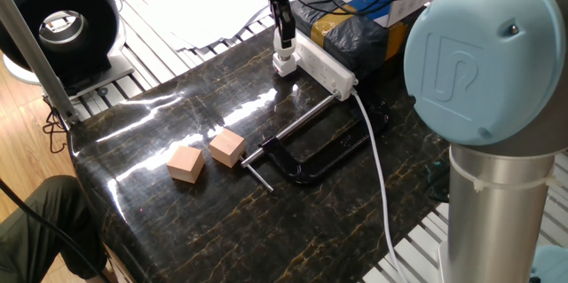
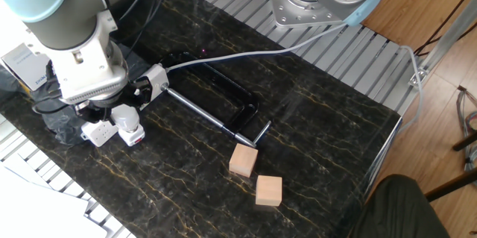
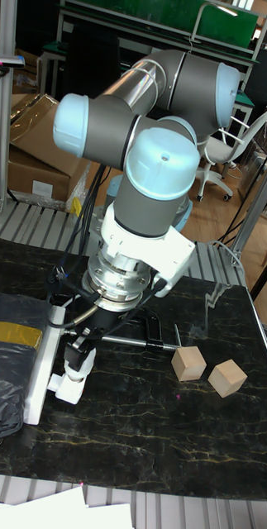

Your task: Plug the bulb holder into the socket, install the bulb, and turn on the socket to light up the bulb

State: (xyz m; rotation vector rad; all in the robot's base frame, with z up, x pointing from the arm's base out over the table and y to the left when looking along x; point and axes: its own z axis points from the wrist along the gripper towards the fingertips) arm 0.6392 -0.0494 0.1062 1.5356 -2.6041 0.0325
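Observation:
The white socket [image 1: 325, 64] lies along the far edge of the dark marble table [image 1: 204, 221]. At its left end sits the bulb holder [image 1: 285, 67], a small white cube with a red mark [image 2: 139, 140]. The white bulb [image 1: 283, 52] stands upright in the top of the bulb holder. My gripper [image 1: 283, 42] comes straight down from above, and its dark fingers are shut on the top of the bulb. In the tall fixed view the bulb [image 3: 77, 360] shows under the fingers [image 3: 73, 339], with the bulb holder [image 3: 66, 387] beside the socket [image 3: 40, 364]. In the other fixed view the wrist hides the fingertips.
A black C-clamp [image 1: 311, 154] lies mid-table, with two tan wooden cubes [image 1: 185, 163] [image 1: 227, 148] to its left. The socket's white cable [image 1: 378, 163] runs toward the front right. A black-wrapped bundle [image 1: 355, 39] sits behind the socket. The robot's arm [image 1: 497, 123] fills the right.

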